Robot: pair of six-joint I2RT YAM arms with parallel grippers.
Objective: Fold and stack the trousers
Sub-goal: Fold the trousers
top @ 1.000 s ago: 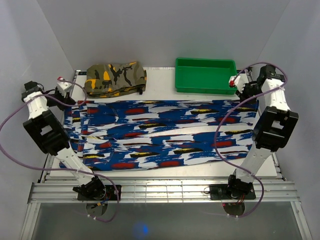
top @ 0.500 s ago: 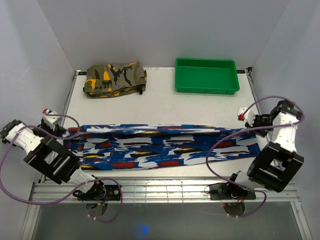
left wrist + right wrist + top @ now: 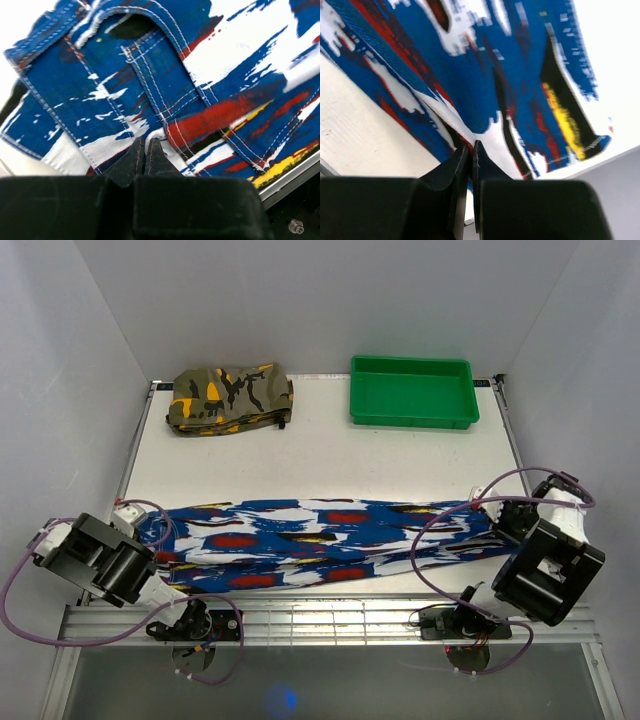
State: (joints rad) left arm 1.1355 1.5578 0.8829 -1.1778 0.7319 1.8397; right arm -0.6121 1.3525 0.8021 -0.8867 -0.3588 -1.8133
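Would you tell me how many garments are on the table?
2: the trousers stretched along the near edge, and a folded camouflage garment at the far left. Nothing seems hidden.

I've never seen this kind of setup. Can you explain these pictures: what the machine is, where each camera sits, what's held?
Two robot arms are bolted at the near edge of the table. The wide picture comes from a fixed camera above; the close-ups come from a camera on each wrist. The blue-print trousers lie in a long strip, a camouflage garment and green tray behind them. The left gripper and right gripper are each shut on one end of the trousers.
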